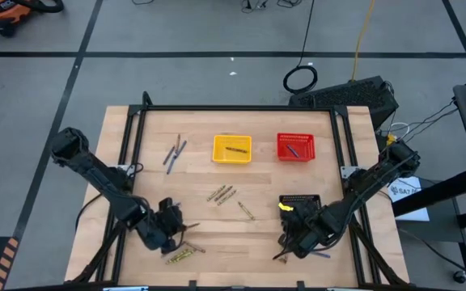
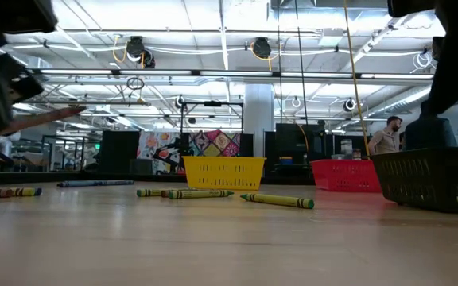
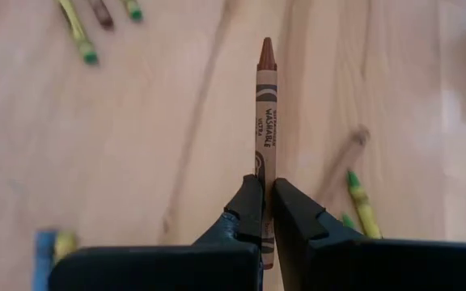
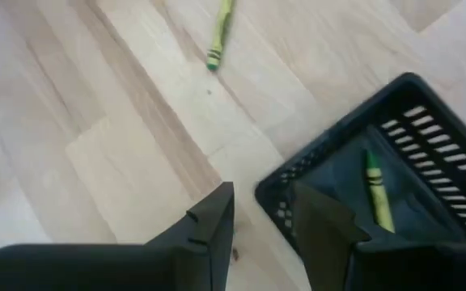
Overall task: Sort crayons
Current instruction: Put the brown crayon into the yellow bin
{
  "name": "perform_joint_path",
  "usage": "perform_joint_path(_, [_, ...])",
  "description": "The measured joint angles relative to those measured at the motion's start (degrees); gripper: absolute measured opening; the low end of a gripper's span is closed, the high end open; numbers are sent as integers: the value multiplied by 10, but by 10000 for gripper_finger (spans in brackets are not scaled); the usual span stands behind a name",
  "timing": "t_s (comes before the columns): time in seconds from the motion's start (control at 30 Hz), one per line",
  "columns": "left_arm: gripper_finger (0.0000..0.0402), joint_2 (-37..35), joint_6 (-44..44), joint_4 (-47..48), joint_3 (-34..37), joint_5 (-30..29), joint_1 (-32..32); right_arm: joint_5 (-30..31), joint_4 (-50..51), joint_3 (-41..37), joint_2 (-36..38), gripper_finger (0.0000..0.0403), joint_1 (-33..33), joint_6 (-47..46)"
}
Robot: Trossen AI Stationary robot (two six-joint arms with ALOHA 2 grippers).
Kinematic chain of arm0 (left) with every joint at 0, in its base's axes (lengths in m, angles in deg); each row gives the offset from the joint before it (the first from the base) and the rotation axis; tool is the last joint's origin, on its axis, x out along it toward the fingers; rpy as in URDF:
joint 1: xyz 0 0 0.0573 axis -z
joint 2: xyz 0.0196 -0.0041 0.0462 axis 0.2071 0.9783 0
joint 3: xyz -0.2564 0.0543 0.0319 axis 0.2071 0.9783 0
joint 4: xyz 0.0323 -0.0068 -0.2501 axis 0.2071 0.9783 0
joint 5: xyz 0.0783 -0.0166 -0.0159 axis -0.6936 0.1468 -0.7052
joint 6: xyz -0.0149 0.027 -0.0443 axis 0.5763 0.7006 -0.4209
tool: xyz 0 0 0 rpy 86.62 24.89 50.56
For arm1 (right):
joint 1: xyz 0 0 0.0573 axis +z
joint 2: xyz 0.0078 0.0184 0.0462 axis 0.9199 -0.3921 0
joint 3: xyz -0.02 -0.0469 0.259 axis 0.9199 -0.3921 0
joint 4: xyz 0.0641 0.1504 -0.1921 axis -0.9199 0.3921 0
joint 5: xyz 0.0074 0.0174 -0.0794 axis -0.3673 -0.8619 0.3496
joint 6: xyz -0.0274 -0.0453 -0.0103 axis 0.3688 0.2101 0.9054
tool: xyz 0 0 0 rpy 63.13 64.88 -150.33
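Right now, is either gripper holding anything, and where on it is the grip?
The left gripper is shut on a brown crayon, pinched near its blunt end, with the tip pointing away. The right gripper is open and holds nothing, beside the black basket.

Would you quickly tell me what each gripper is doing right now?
Left gripper: shut on a brown crayon.
Right gripper: open, holding nothing, beside the black basket.

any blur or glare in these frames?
Left wrist view: brown crayon in the left hand is sharp, table crayons behind it soft. Right wrist view: black basket slightly blurred. Low view: ceiling lights glare brightly.
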Motion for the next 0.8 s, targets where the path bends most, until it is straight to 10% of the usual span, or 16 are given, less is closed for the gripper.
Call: perform_joint_path(0.8, [8, -1, 327, -120, -1, 111, -267, 143, 73, 0, 0, 112, -1, -107])
